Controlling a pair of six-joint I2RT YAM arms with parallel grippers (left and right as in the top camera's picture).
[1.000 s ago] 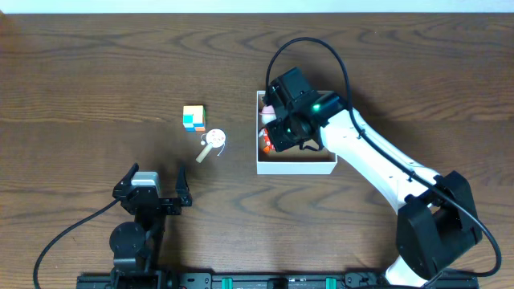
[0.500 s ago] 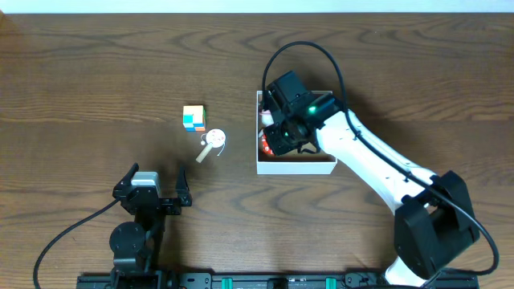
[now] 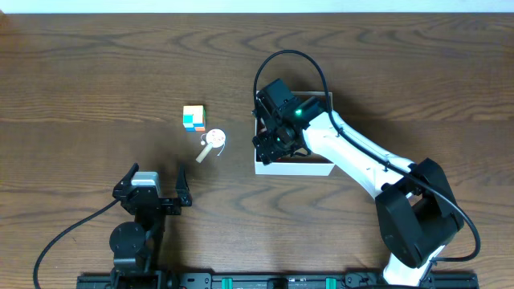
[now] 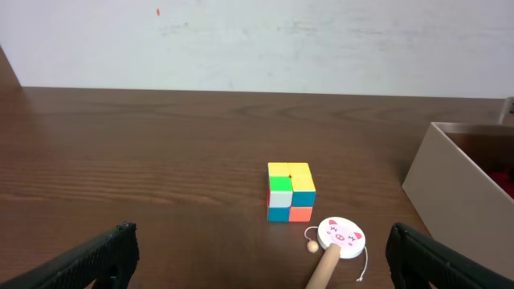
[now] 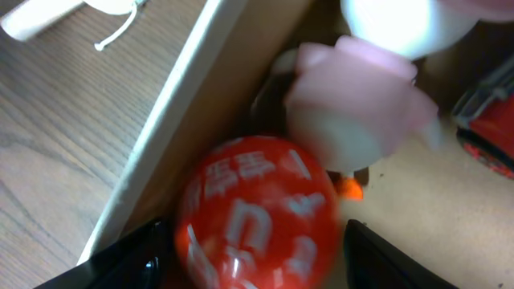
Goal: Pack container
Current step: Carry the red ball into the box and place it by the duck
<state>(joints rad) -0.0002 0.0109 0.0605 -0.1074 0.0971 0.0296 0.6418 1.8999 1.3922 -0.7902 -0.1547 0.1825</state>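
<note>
The container [image 3: 320, 168] is a white-walled cardboard box right of the table's middle. It also shows in the left wrist view [image 4: 450, 172] and in the right wrist view [image 5: 173, 140]. My right gripper [image 3: 270, 144] hangs over its left side, open. Its fingers [image 5: 253, 257] straddle a red ball with white marks [image 5: 257, 213] lying in the box's corner. A pink and white toy [image 5: 361, 112] and a red item [image 5: 490, 120] lie in the box too. My left gripper [image 3: 152, 189] is open and empty near the front edge [image 4: 261, 257].
A colourful cube [image 3: 193, 118] sits left of the container, also in the left wrist view [image 4: 290, 191]. A small pig-face drum on a wooden stick [image 3: 214, 141] lies just in front of it [image 4: 340, 235]. The right arm stretches over the box from the front right.
My right gripper has shifted left and slightly forward over the box's left edge, now covering the red ball from above. The left arm has not moved.
</note>
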